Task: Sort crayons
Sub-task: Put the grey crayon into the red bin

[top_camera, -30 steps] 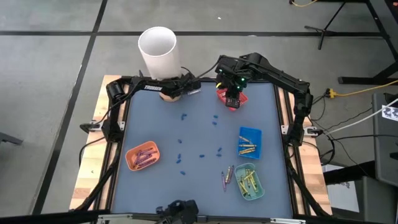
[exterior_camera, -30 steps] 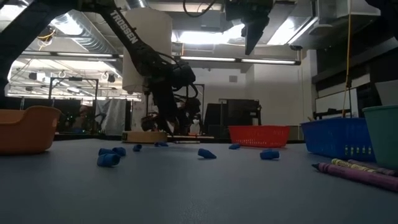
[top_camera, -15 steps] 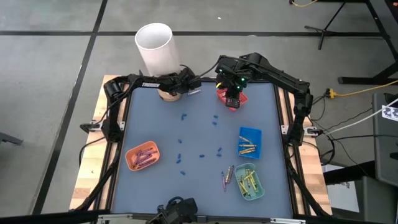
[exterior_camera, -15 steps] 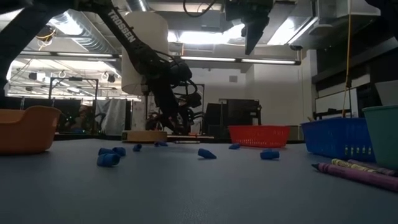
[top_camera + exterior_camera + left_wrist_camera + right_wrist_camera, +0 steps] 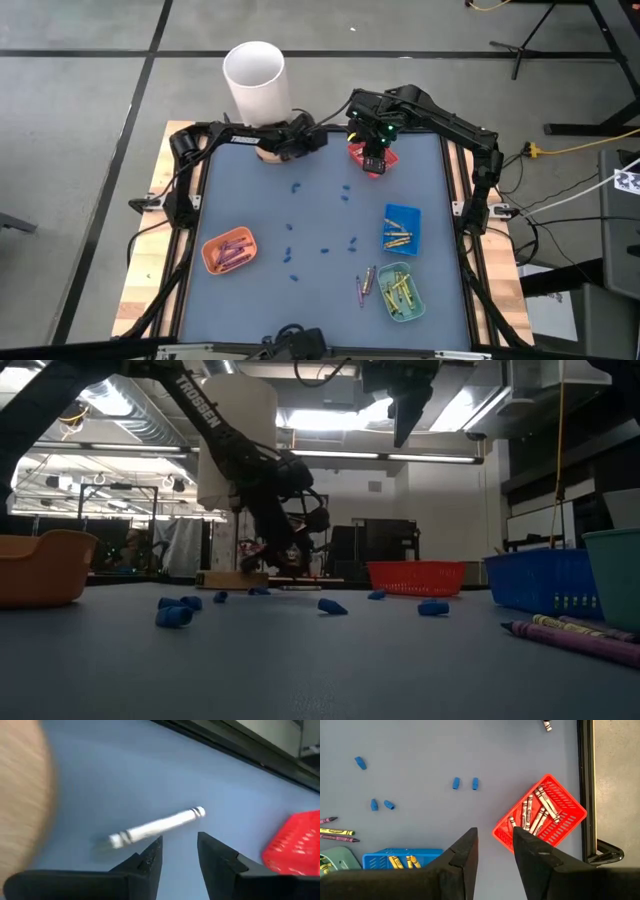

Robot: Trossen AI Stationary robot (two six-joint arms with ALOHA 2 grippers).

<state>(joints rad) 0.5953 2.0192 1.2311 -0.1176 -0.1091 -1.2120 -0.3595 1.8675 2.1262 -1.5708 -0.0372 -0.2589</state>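
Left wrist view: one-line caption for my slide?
Left gripper open just short of a silver-grey crayon on the blue mat, red basket beyond.

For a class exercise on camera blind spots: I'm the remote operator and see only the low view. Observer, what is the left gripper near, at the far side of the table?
Observer: A loose silver-grey crayon lies on the mat just ahead of the left gripper, whose jaws are open and empty.
Operator: What's inside the red tray?
Observer: The red tray holds several silver-grey crayons.
Operator: Where is the right gripper?
Observer: The right gripper hangs open above the red tray, holding nothing.
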